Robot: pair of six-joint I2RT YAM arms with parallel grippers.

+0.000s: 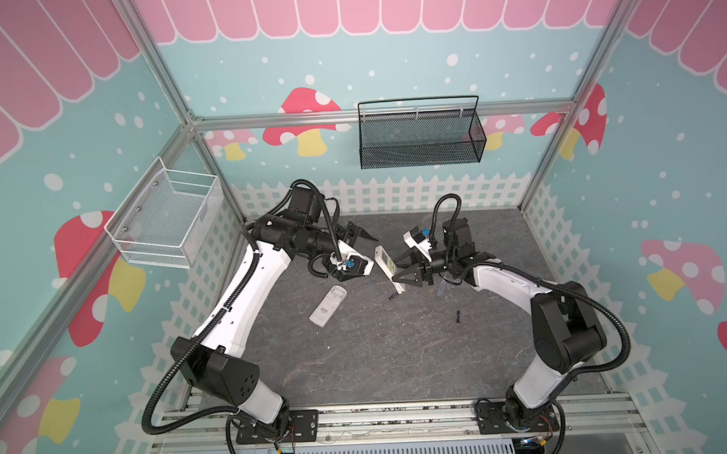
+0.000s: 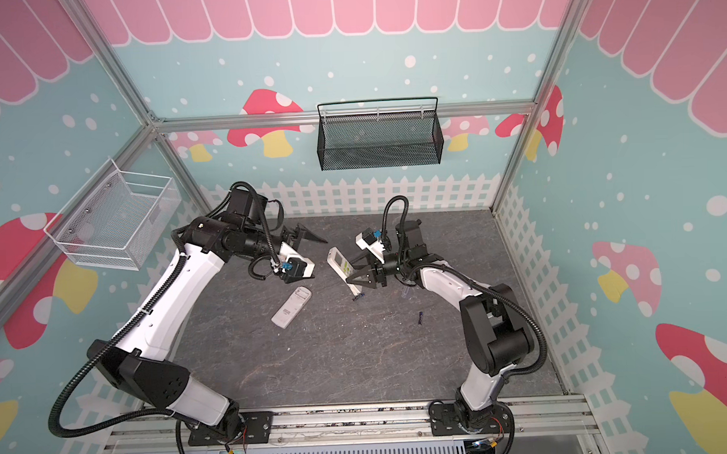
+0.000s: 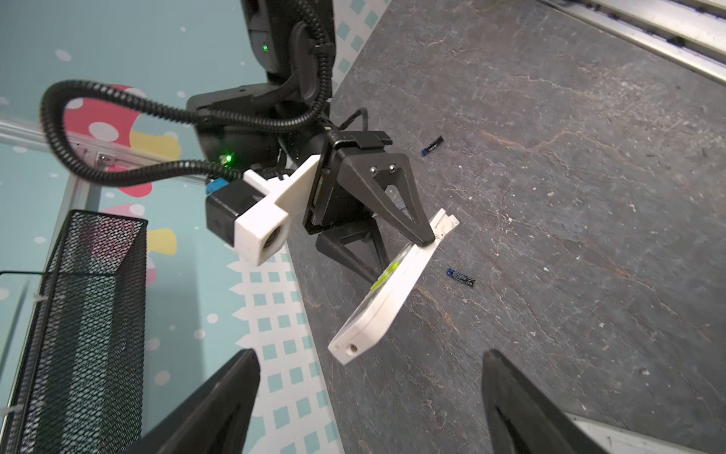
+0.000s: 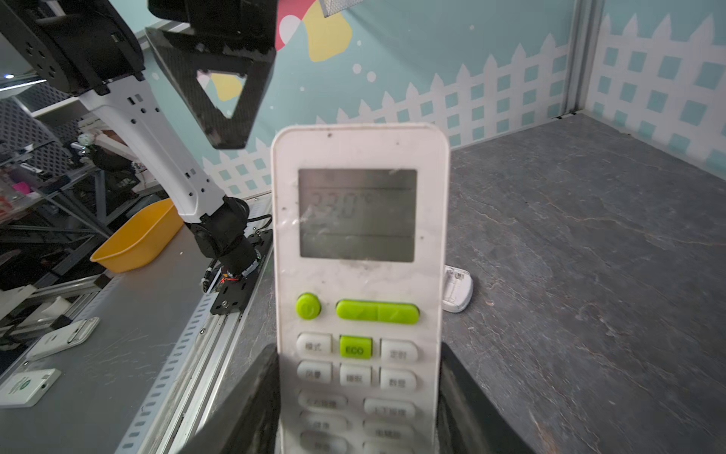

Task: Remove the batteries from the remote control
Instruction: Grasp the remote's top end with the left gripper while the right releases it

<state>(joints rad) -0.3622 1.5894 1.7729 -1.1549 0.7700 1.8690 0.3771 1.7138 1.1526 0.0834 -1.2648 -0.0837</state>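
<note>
The left arm (image 1: 247, 290) rises from its base at the near edge and slants away to a bent elbow at the back, where its forearm turns in toward the middle. The left tool (image 1: 364, 234) is raised and points toward the right arm's side, its two fingers (image 3: 220, 405) spread wide with nothing between them. The right arm (image 1: 505, 277) climbs from its own base, folds at a high elbow and reaches in toward the middle. The right tool (image 1: 393, 272) points toward the left tool, jaws half closed, its fingers (image 4: 243, 401) clamped on both long edges of the remote control (image 4: 359, 216).
</note>
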